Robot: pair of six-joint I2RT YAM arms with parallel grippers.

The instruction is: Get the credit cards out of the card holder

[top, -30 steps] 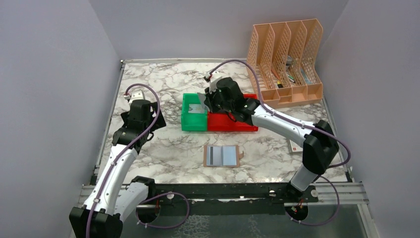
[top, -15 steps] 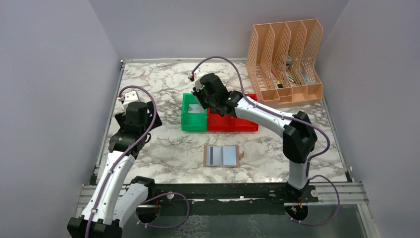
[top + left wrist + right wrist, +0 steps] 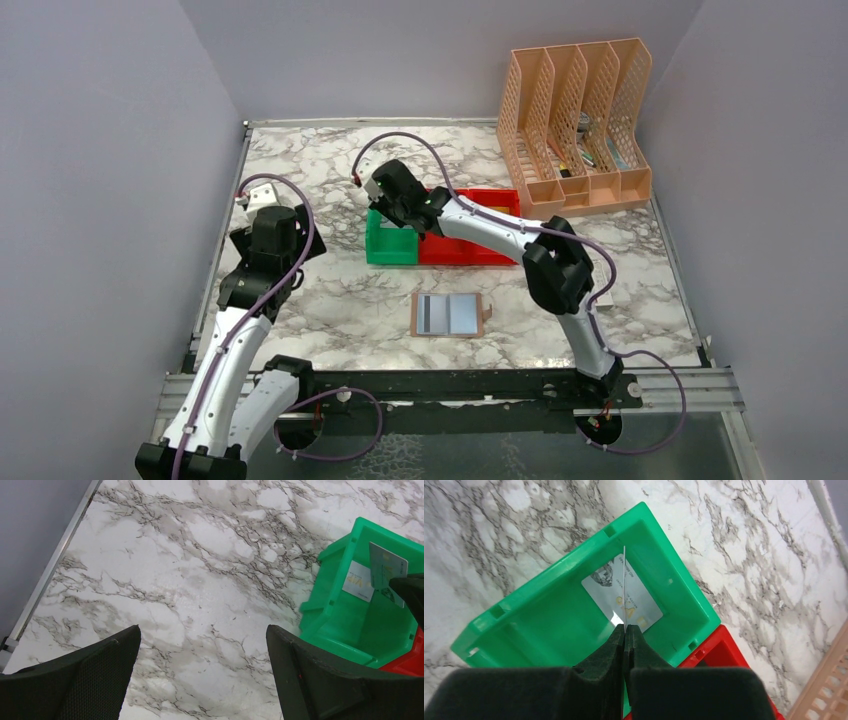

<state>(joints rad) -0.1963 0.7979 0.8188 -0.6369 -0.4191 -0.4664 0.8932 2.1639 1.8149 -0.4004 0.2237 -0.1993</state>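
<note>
Plain lilac walls [image 3: 110, 150] around a white-and-grey marble table [image 3: 330, 300].

**Hardly Any Print Can Be Read**

The flat credit card [image 3: 357, 580] lying in the green bin [image 3: 312, 612] carries pale lettering that seems to begin "VI", too blurred to confirm. The right wrist view shows a dark line of print and gold marks on it, unreadable. The upright credit card [image 3: 387, 569] bears tiny illegible print.
</note>
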